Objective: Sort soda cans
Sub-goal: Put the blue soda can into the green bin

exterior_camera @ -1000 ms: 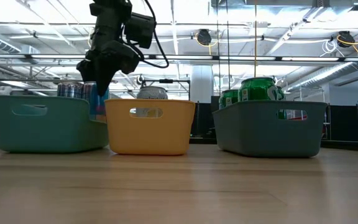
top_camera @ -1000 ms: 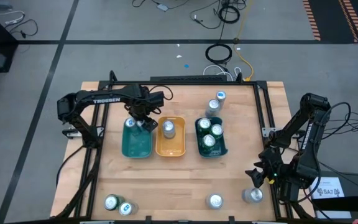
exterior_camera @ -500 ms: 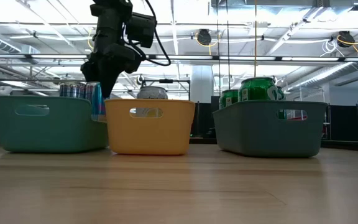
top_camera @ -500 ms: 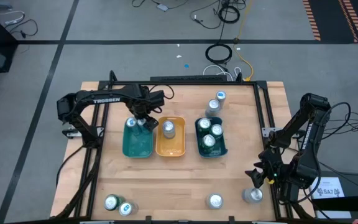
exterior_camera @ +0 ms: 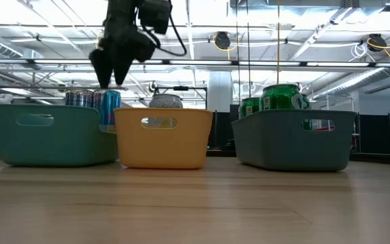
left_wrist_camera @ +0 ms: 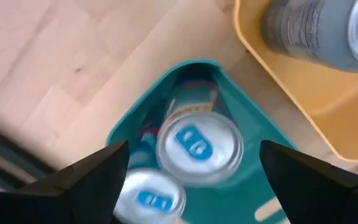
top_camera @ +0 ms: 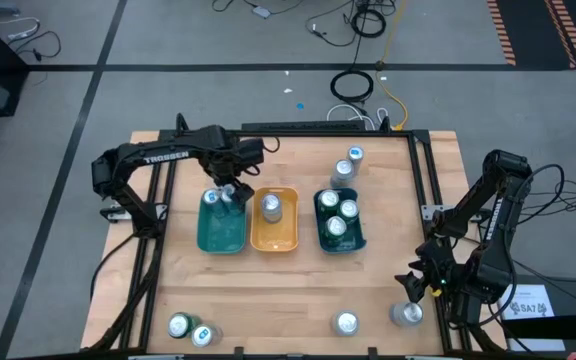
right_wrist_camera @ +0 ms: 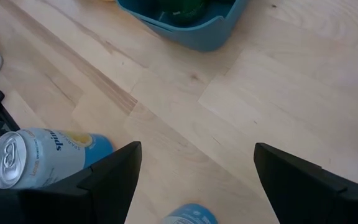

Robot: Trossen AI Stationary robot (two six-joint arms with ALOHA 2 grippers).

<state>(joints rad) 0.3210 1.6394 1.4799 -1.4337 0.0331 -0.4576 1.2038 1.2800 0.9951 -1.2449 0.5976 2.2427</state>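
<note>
Left wrist view shows what the low view hides — left gripper [left_wrist_camera: 188, 165] spread wide above two blue cans [left_wrist_camera: 199, 147] in the teal tray [left_wrist_camera: 241, 112]; right gripper [top_camera: 415, 282] open too, near the tabletop's right edge.

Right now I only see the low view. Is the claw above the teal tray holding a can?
Observer: No. The left wrist view shows the left gripper open, with two blue-tabbed cans standing below it in the teal tray.
Operator: How many cans are in the yellow tray?
Observer: One silver can, seen from above in the yellow tray.
Operator: Where's the other claw?
Observer: The right gripper hangs open over the table at its right edge, near a pale blue can.
</note>
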